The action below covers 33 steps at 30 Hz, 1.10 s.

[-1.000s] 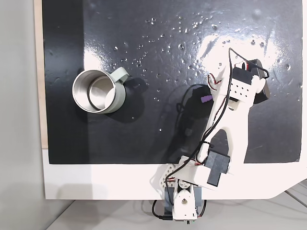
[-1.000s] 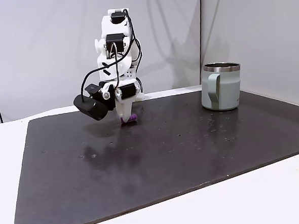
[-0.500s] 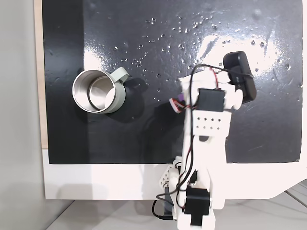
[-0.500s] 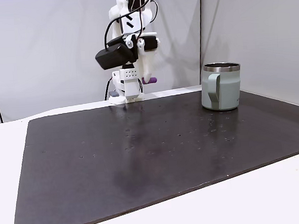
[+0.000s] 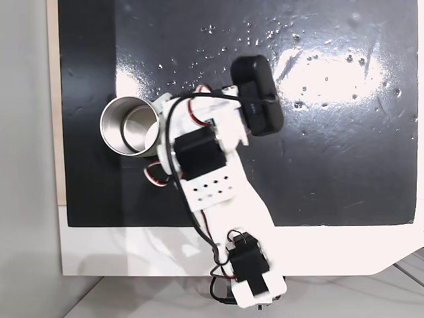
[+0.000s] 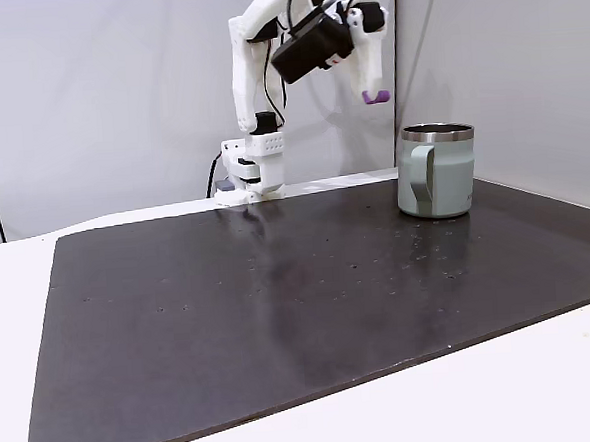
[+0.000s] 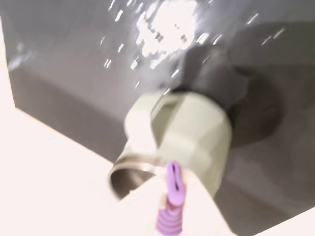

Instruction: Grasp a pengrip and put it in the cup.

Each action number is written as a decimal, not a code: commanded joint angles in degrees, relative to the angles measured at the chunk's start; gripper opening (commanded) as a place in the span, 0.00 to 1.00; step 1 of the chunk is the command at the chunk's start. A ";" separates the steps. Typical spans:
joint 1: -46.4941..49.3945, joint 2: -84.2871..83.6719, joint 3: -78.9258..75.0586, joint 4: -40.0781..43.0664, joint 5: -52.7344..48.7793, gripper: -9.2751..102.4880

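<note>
High above the dark mat (image 6: 281, 312), we see the white arm (image 6: 250, 53) stretched toward the cup (image 6: 435, 169), its gripper (image 6: 374, 94) clamped on the purple pengrip (image 6: 375, 97), which pokes out below the white fingers. From the side-on fixed view, the pengrip hangs in the air to the left of the cup's steel rim and above it, well clear of the mat. From a fixed view looking straight down, the arm (image 5: 212, 179) lies across the cup's handle side, and the cup (image 5: 132, 126) stands upright near the mat's (image 5: 344, 165) left edge with its shiny inside open to the camera; the pengrip itself is hidden under the arm there. In the blurred wrist view, we look past the pengrip (image 7: 172, 201), held upright at the bottom of the picture, to the cup (image 7: 192, 135), whose pale grey-green wall and steel rim sit just beyond the tip. A black camera block (image 6: 311, 47) rides on the wrist.
</note>
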 commanded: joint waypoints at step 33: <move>-15.82 -16.26 -24.96 4.57 -5.27 0.36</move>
